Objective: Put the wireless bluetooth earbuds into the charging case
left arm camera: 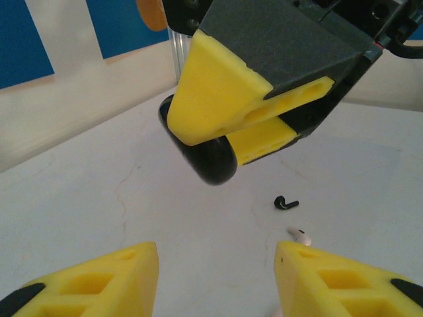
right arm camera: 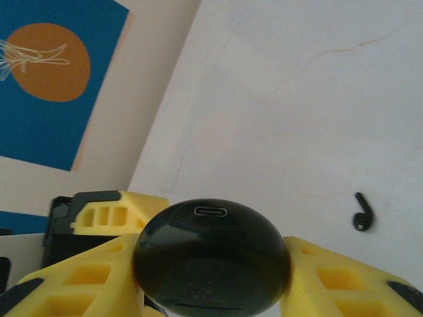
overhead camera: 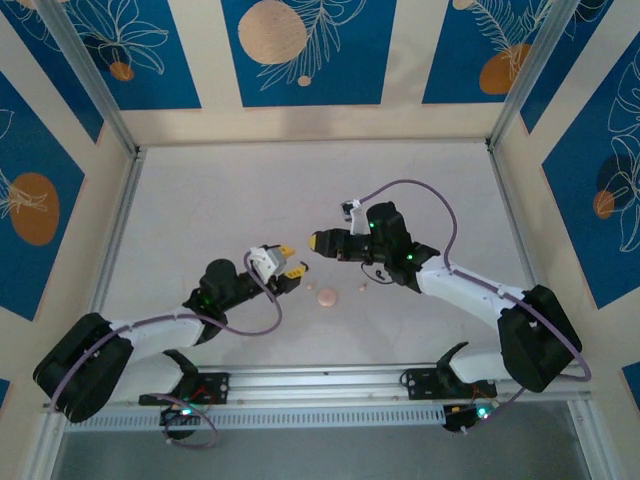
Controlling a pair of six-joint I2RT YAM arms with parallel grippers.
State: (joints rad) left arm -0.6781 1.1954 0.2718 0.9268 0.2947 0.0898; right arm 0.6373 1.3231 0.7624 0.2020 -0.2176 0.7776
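Right tool (overhead camera: 318, 242) clamps glossy rounded black case (right arm camera: 211, 257) | left tool (left arm camera: 218, 271) parted, empty

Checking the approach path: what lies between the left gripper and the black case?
Left wrist view: bare table between left gripper and black case; black earbud and pale earbud lie aside.

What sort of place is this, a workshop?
Probably a robot training booth: two arms fixed at a white table, patterned panels walling it in, a black case and loose earbuds as practice things.
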